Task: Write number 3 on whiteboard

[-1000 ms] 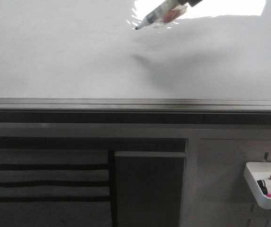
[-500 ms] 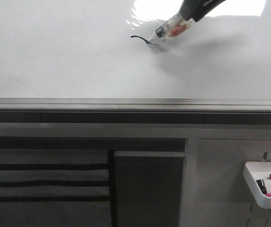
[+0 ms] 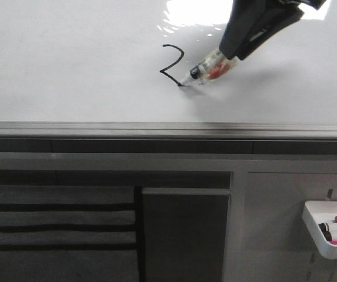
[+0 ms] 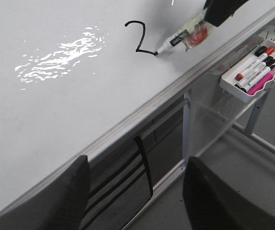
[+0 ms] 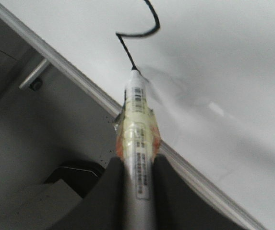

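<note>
The whiteboard point(image 3: 68, 70) lies flat, glossy white, with a grey metal edge strip along its front. A black marker stroke point(image 3: 173, 61), the upper curve and angular middle point of the number 3, is drawn on it; it also shows in the left wrist view point(image 4: 139, 38) and the right wrist view point(image 5: 139, 28). My right gripper point(image 3: 234, 48) is shut on a tape-wrapped marker point(image 3: 210, 69), point(image 5: 137, 129), tip touching the board at the stroke's end. My left gripper point(image 4: 135, 191) is open and empty, off the board's front edge.
A small white tray point(image 3: 333, 235) with several markers hangs at the lower right, also in the left wrist view point(image 4: 259, 72). Bright glare point(image 3: 197, 12) lies on the board's far side. Dark panels and a frame point(image 3: 186, 235) stand below the board.
The right gripper moved the marker down toward the board's front edge, tip on the board. The stroke grew from a short hook to a curve with an angular point.
</note>
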